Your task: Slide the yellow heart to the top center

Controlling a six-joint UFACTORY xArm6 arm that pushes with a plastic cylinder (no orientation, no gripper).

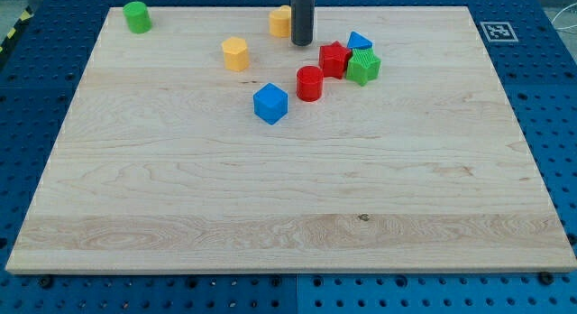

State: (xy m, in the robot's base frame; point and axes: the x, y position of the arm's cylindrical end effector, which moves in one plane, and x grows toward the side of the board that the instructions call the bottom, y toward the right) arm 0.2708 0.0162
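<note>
The yellow heart (279, 21) lies near the top edge of the wooden board (288, 197), about at its middle, partly hidden by my rod. My tip (302, 41) stands just right of the heart and slightly below it, close to or touching its right side. The rod rises out of the view's top.
A yellow hexagon block (235, 54) lies left of the heart. A red cylinder (309, 83), red star (334, 60), green star (363, 68) and blue triangle (359, 41) cluster to the right of my tip. A blue cube (270, 104) sits below. A green cylinder (137, 16) is at top left.
</note>
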